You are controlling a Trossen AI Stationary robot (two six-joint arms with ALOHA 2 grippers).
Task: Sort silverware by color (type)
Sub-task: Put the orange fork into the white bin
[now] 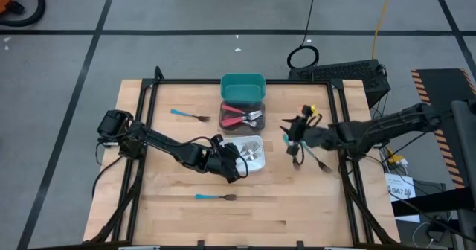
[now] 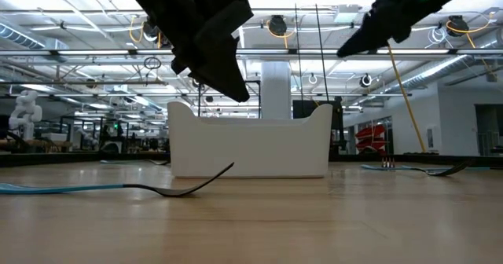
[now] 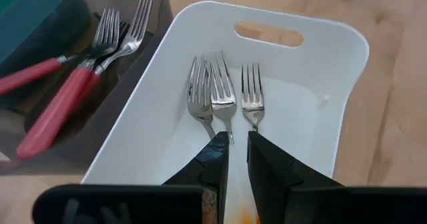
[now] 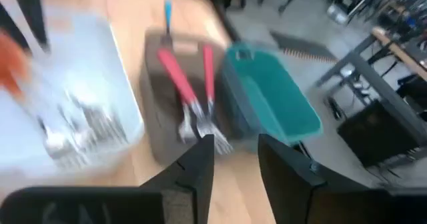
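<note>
Nearest in low view: blue-handled fork (image 2: pixel 118 188) flat on table (image 2: pixel 314 225), tines curling up. Second blue fork (image 1: pixel 189 115) near far left edge. Another fork (image 1: pixel 323 164) by right edge, under right arm. Red-handled forks (image 3: pixel 73 84) in dark bin (image 1: pixel 242 119); teal bin (image 1: pixel 243 87) behind it. Three forks (image 3: pixel 223 97) in white bin (image 3: pixel 320 57), handles hidden. Left gripper (image 3: pixel 237 159) over white bin, fingers (image 3: pixel 213 171) nearly closed, empty. Right gripper (image 4: pixel 233 161) raised at right side, fingers apart, holding nothing visible. Likely light, stiff, slick metal heads; thin plastic handles. Best pinched across handle mid-length, where lying flat leaves little clearance.
</note>
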